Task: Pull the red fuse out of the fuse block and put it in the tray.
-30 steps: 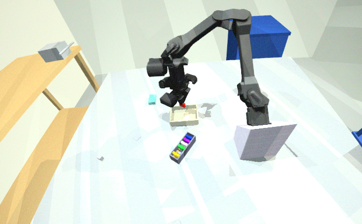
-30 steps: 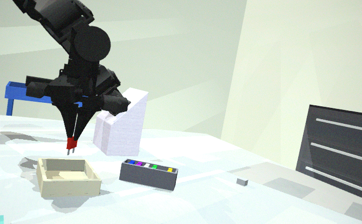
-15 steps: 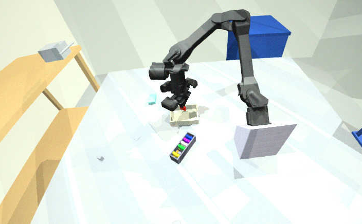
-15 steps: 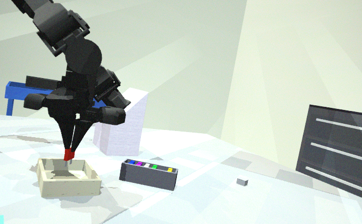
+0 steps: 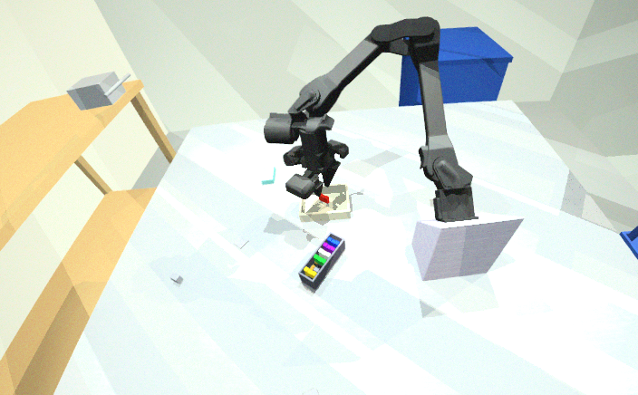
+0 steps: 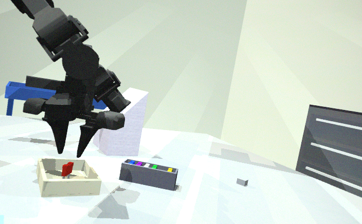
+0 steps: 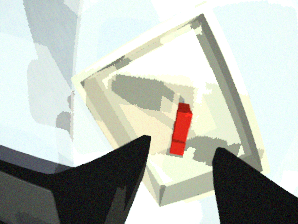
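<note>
From the top view, the arm point(image 5: 424, 98) reaches from its base on a pale block point(image 5: 464, 247) over the cream tray point(image 5: 346, 208) near the middle of the tabletop point(image 5: 459, 333). The fingers point(image 5: 325, 185) hang just above the tray, and the red fuse point(image 5: 323, 197) shows below them, inside the tray's walls. The dark fuse block point(image 5: 323, 260) sits apart from the tray, nearer the camera, with blue, purple, white, green and yellow fuses in a row and one gap between the green and yellow ones. A small grey cube point(image 5: 177, 279) and a teal piece point(image 5: 268, 178) lie farther off on the tabletop, and a wooden shelf point(image 5: 32, 161) stands along the left.

In the exterior view, the fingers point(image 6: 70, 152) are spread apart and grasp nothing; their tips point down above the tray point(image 6: 68, 186). The red fuse point(image 6: 67, 169) is clear of both tips, down inside the tray, standing roughly upright with its thin prongs at the tray floor. The fuse block point(image 6: 146, 175) stands just to the right of the tray, not touching it, and the grey cube point(image 6: 241, 182) is well apart to the right. A dark cabinet point(image 6: 344, 150) stands at the far right.

In the wrist view, the two dark fingers frame the lower part of the picture with a wide gap between them. The red fuse point(image 7: 181, 129) lies within the tray point(image 7: 229, 76), beyond the tips and touching neither.
</note>
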You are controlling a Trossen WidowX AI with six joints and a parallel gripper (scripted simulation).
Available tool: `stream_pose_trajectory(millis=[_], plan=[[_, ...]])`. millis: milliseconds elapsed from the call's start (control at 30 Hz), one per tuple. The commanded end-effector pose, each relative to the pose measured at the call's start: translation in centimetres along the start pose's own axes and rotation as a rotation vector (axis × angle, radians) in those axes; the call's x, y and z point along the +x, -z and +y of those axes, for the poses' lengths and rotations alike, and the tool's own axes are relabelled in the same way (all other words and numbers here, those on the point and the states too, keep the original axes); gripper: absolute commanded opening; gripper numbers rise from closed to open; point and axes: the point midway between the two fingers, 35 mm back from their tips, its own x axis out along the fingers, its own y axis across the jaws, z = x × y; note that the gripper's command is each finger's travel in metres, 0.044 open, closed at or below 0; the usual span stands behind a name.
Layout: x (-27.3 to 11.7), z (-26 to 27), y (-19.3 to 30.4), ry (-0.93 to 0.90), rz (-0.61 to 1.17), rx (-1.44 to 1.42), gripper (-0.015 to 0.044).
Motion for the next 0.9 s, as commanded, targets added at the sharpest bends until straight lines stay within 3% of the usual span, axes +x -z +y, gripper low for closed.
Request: stream_pose_trajectory(millis=[0,100,267,867], plan=[[0.0,0.0,0.0,0.000,0.000,0.002,0.0262],[-0.2,0.0,0.0,0.000,0.001,0.002,0.0330],[-3.7,0.1,0.1,-0.004,0.004,-0.008,0.0330],[-3.6,0.2,0.3,-0.005,0.008,-0.017,0.0330]])
